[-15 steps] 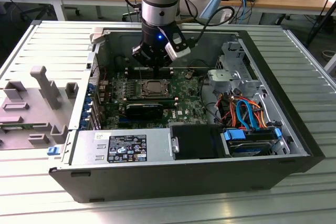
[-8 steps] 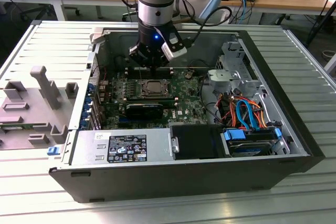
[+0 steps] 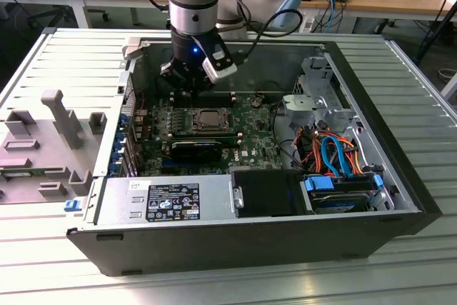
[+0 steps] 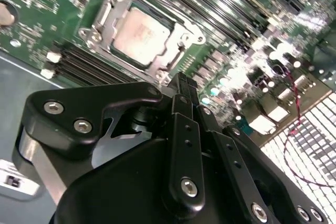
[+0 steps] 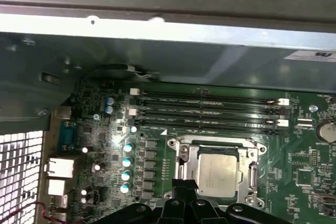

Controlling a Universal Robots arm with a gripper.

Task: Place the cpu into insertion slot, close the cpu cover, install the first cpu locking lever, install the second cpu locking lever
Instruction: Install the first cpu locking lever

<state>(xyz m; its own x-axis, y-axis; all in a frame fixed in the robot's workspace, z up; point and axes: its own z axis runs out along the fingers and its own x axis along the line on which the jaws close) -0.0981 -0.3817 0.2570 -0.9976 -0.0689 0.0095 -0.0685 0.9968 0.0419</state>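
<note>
cpu (image 5: 218, 170), matte silver square seated in metal-rimmed insertion slot (image 5: 210, 142), black end effector (image 5: 185, 184) closed on nothing

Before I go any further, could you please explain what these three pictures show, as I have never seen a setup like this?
The exterior view is from a camera standing off the machine: a robot arm reaches down into an open computer case lying on a ribbed metal table. The two wrist views come from cameras riding on the arm, looking past its black gripper at the green circuit board. The gripper looks shut and holds nothing; its tip is close by the insertion slot. The cpu, a silver-grey square, already sits in that slot, and the cpu cover, a thin metal frame, appears to lie down around it.
</note>
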